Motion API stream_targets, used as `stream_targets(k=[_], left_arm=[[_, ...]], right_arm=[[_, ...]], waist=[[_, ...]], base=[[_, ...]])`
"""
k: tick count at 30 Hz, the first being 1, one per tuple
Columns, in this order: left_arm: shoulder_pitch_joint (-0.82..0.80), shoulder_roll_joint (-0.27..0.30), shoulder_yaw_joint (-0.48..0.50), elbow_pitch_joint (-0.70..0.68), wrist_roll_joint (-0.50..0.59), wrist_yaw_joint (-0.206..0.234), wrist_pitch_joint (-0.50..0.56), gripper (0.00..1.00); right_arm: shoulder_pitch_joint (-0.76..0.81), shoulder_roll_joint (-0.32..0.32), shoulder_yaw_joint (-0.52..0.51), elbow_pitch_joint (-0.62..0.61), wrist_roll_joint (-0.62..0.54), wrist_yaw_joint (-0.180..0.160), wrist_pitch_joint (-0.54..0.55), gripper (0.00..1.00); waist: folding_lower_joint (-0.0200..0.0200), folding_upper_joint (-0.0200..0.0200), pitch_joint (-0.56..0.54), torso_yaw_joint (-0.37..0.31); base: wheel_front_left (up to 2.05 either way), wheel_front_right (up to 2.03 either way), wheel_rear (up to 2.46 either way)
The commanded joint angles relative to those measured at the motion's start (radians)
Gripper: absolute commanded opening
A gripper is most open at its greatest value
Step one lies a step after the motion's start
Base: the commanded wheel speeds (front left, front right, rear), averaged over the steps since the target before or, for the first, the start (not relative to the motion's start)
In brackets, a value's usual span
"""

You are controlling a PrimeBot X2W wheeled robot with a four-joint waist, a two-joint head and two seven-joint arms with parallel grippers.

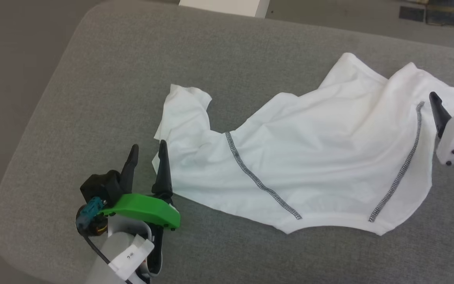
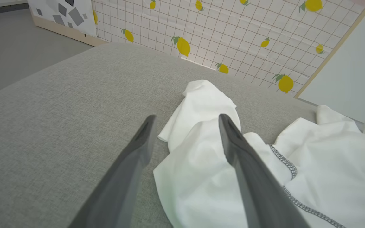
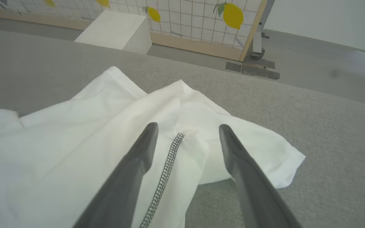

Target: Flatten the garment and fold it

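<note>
Nearest, at the left, the left gripper (image 1: 148, 145) stands released, its two dark fingers spread with nothing between them. Its left finger is over bare grey counter (image 1: 112, 79). Its right finger is at the near-left edge of the garment (image 1: 309, 150), where the fabric bunches. In the left wrist view, the left gripper (image 2: 186, 117) straddles that edge, with the white fabric (image 2: 201, 177) running under the right finger. I cannot tell whether the finger touches it.

The garment lies on the right half of the counter, spread but rumpled, not flat. A curved edge faces the near side. Two dark stitched seams run diagonally up from that edge, one towards the left, one towards the right. A crumpled sleeve sticks out at the far left of the garment.

At the right, the right gripper (image 1: 449, 94) is also released, fingers apart over the garment's right end. In the right wrist view, this gripper (image 3: 188, 126) has the right-hand seam between its fingers. The cloth (image 3: 59, 142) lies loose below it, and a sleeve extends past it to the right.

Farther off, beyond the counter, a white box (image 1: 227, 6) stands on the floor (image 1: 6, 59). Behind it is a lemon-patterned panel (image 3: 201, 22).
</note>
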Motion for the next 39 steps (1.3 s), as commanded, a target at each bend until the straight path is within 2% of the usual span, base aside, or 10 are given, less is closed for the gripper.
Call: stream_targets(k=[1, 5, 10, 17, 19, 24, 26, 31, 39], left_arm=[[0.015, 0.005, -0.001, 0.009, 0.002, -0.005, -0.001, 1.0], [0.044, 0.011, 0.002, 0.017, -0.008, -0.001, 0.008, 1.0], [0.082, 0.011, 0.0, 0.011, -0.022, 0.009, 0.027, 1.0], [0.131, 0.006, -0.012, 0.009, -0.054, 0.034, 0.091, 1.0], [0.139, 0.002, -0.023, 0.017, -0.078, 0.068, 0.167, 1.0], [0.124, -0.005, -0.104, 0.022, -0.134, 0.214, 0.494, 1.0], [0.108, -0.006, -0.134, 0.011, -0.145, 0.251, 0.589, 1.0], [0.065, -0.006, -0.172, 0.012, -0.146, 0.294, 0.696, 1.0], [0.062, -0.006, -0.196, 0.072, -0.176, 0.308, 0.787, 1.0]], right_arm=[[0.052, 0.026, -0.029, -0.036, 0.019, -0.002, -0.03, 1.0], [0.205, 0.108, -0.125, -0.154, 0.053, -0.002, -0.091, 1.0], [0.396, 0.198, -0.205, -0.262, 0.061, -0.002, -0.105, 1.0], [0.54, 0.242, -0.237, -0.315, 0.092, -0.002, -0.1, 1.0], [0.552, 0.244, -0.238, -0.32, 0.099, -0.002, -0.101, 1.0], [0.552, 0.245, -0.237, -0.318, 0.125, -0.002, -0.111, 1.0], [0.543, 0.245, -0.233, -0.318, 0.129, -0.002, -0.115, 1.0], [0.522, 0.245, -0.217, -0.308, 0.131, -0.002, -0.128, 1.0], [0.507, 0.245, -0.221, -0.293, 0.126, -0.002, -0.145, 1.0]], waist=[[-0.0001, 0.009, -0.111, -0.103], [-0.0001, 0.009, -0.163, -0.14], [-0.0001, 0.009, -0.204, -0.169], [-0.0001, 0.009, -0.234, -0.183], [-0.0001, 0.009, -0.235, -0.183], [-0.0001, 0.009, -0.217, -0.183], [-0.0001, 0.009, -0.205, -0.186], [-0.0001, 0.009, -0.173, -0.206], [-0.0001, 0.009, -0.137, -0.231]], base=[[0.0, 0.0, 0.0], [0.0, 0.0, 0.0], [0.0, 0.0, 0.0], [0.0, 0.0, 0.0], [0.0, 0.0, 0.0], [0.0, 0.0, 0.0], [0.0, 0.0, 0.0], [0.0, 0.0, 0.0], [0.0, 0.0, 0.0]])
